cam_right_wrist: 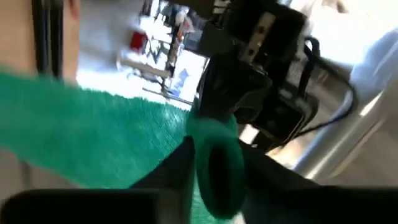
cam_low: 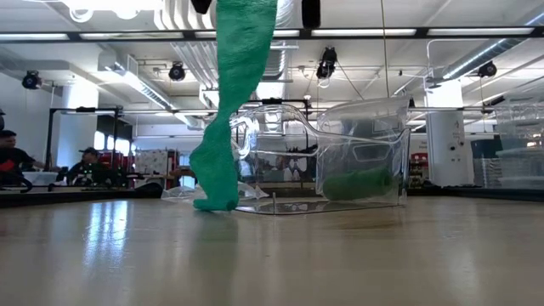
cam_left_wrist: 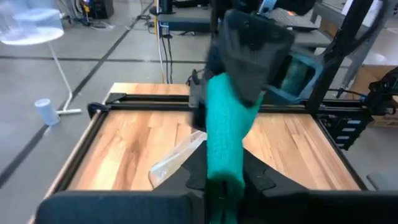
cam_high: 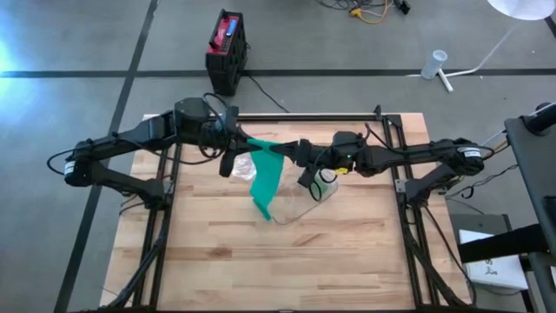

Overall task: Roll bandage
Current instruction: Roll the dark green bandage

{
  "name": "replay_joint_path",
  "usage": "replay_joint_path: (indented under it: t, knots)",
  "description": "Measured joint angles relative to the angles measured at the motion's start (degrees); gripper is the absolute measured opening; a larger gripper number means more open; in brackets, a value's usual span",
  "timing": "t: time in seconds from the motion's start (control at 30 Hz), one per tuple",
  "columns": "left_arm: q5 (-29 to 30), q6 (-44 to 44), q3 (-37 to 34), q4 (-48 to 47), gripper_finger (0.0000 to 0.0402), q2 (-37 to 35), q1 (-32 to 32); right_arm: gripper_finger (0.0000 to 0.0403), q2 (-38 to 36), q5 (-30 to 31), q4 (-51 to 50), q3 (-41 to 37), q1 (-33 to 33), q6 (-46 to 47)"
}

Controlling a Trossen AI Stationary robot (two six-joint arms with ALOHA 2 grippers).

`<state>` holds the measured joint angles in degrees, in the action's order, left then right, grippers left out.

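The green bandage (cam_high: 268,178) is a long strip of stretchy, textured fabric, partly unrolled. Its upper end is held up above the wooden table (cam_high: 347,252), wound into a small open roll (cam_right_wrist: 216,167) at one end. From there the strip hangs down, twisted and narrowing, and its lower end rests crumpled on the table, just beside a clear plastic container (cam_low: 340,161).

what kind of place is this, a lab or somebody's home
Most likely a robotics lab or workshop: exposed ceiling ducts, a bare concrete floor, and people seated at workstations beyond the wooden table.
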<state>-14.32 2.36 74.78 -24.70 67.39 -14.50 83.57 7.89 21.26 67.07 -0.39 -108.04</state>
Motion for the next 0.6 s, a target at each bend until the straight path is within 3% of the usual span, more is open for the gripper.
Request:
replay_joint_path:
  t: [0.23, 0.33, 0.6]
  knots:
    - [1.0, 3.5, -0.7, 0.0, 0.0008, -2.0, -0.1, 0.0194, -0.6, -0.7, 0.8, 0.0, 4.6, 39.7]
    - [1.0, 5.7, -0.7, 0.0, 0.0013, -2.3, 0.0, 0.0227, -0.6, 1.7, 1.4, 0.7, 5.6, 56.6]
    - [1.8, 7.0, -1.5, 0.8, 0.0009, -1.9, 0.1, 0.029, -0.6, 3.1, 1.7, 2.9, 3.6, 75.8]
